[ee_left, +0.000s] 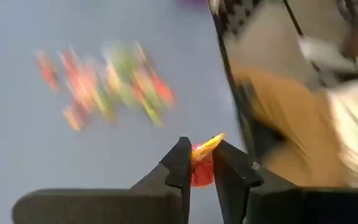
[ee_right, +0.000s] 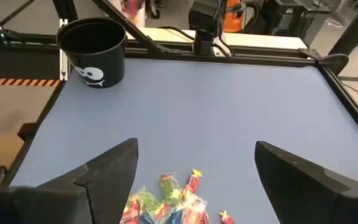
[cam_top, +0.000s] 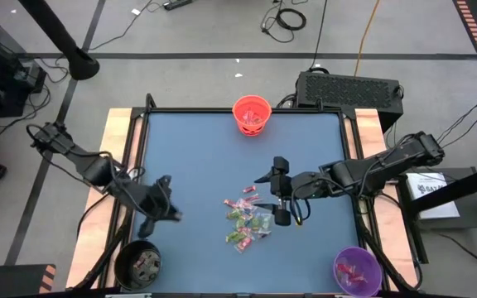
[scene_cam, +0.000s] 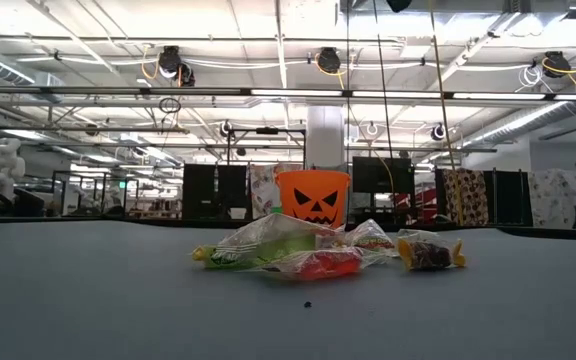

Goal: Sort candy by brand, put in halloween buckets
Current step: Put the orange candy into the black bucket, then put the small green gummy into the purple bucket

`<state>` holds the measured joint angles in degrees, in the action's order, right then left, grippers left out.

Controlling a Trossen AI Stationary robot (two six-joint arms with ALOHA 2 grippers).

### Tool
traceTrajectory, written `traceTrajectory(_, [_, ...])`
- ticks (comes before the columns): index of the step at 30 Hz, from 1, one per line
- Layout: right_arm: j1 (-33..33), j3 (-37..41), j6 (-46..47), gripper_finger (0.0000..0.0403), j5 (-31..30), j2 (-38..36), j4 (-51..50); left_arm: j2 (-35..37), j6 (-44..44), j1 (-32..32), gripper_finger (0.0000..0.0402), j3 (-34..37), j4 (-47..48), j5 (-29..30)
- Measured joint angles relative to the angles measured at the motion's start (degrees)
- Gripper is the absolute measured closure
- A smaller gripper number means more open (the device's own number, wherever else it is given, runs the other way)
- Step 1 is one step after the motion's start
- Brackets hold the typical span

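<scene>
A heap of candy (cam_top: 247,219) in red, green and pink wrappers lies on the blue table (cam_top: 197,149), near its middle; the low view shows the heap (scene_cam: 308,250) too. My left gripper (cam_top: 169,210) hangs over the table's left part, near the black bucket (cam_top: 137,263), shut on one red candy (ee_left: 201,168). My right gripper (cam_top: 277,192) hovers just right of the heap, open wide, nothing between its fingers (ee_right: 114,165). The orange bucket (cam_top: 252,114) stands at the far edge and the purple bucket (cam_top: 357,270) at the near right corner. My left gripper pinches the red candy between its two fingers, at their free ends. The wrapper's yellow twisted end (ee_left: 213,142) sticks out past the fingertips (ee_left: 180,163). The candy is held clear of the table.
The black bucket and the purple bucket each hold some candy, and so does the orange one. Wooden rails (cam_top: 116,165) and a dark frame border the table. Bare blue table lies between the heap and the orange bucket.
</scene>
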<state>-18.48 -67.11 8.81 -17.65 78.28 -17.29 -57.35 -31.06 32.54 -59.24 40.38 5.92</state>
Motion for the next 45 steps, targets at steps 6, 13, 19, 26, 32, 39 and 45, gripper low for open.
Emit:
traceTrajectory(6, [0.1,0.0,0.0,0.0090,-0.2,0.0,0.3,-1.2,-20.0,8.2,0.0348,0.1,9.5,-11.5])
traceTrajectory(13, [0.1,0.0,0.1,0.0090,-0.2,0.0,0.2,-6.6,-32.6,18.5,0.0348,0.6,9.0,-12.3])
traceTrajectory(19, [0.1,0.0,0.0,0.0090,-0.2,0.0,0.2,-13.9,-34.6,23.2,0.0348,0.7,6.8,-12.0])
traceTrajectory(26, [0.1,0.0,0.0,0.0090,-0.2,0.0,0.3,-18.7,-37.2,23.8,0.0308,0.7,6.0,-13.3])
traceTrajectory(32, [0.6,0.0,0.0,0.0090,-0.2,0.0,0.3,-18.6,-37.3,23.8,0.0239,0.7,6.2,-14.6])
traceTrajectory(39, [1.3,0.0,-1.3,0.0090,-0.2,0.2,0.3,-18.4,-34.7,22.0,0.0230,-2.4,7.4,-21.9])
traceTrajectory(45, [1.3,0.1,-7.2,0.0090,0.0,2.8,0.3,-18.2,-16.1,16.1,0.0229,-9.3,14.1,-14.7])
